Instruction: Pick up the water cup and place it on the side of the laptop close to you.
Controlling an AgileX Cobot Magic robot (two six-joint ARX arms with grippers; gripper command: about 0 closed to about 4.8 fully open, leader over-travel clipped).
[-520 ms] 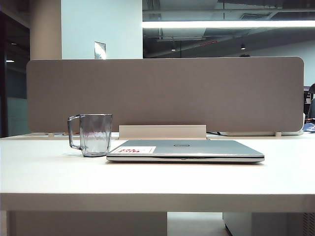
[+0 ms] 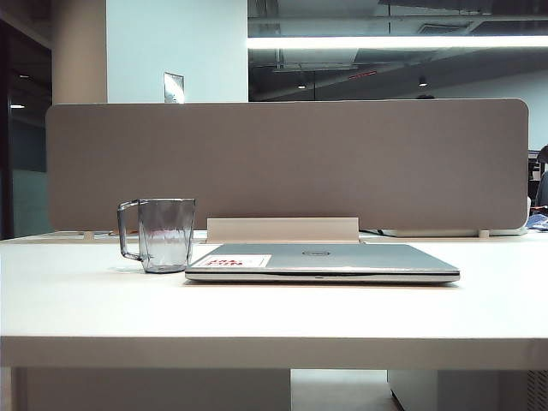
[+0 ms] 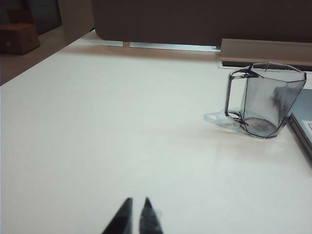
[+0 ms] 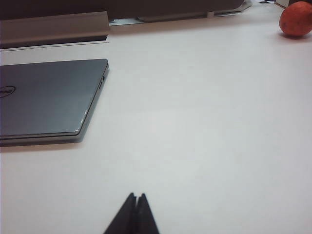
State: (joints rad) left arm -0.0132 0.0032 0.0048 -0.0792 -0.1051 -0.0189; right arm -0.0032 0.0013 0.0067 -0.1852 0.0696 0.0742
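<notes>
Exterior view shows you the water cup [image 2: 167, 234] standing upright on the counter [image 2: 274, 312], just beside the left edge of the laptop [image 2: 324, 262], on the laptop's left side with its handle turned away from the laptop. It looks empty, so expect it to be light; the clear plastic is stiff but thin-walled and smooth, and the faceted lower body narrows toward the base, so a pinch low down could slide. I'd judge the safest hold to be across the rim wall near the top, or through the loop handle, with a gentle close so the cup neither flexes nor tips.

In the left wrist view the cup [image 3: 265, 100] sits well apart from the left gripper [image 3: 136, 209], ahead of it and off toward the laptop's edge [image 3: 302, 127]. That gripper's fingers stand nearly together with only a thin slit between them and hold nothing, so you will need to open it before approaching.

The right gripper [image 4: 136, 202] is fully closed and empty, hovering over bare counter on the laptop's near right side [image 4: 46, 100], farther from the cup. A reddish round fruit [image 4: 296, 18] lies far beyond the laptop's right, clear of the work. A grey partition [image 2: 287, 163] stands behind the laptop.
</notes>
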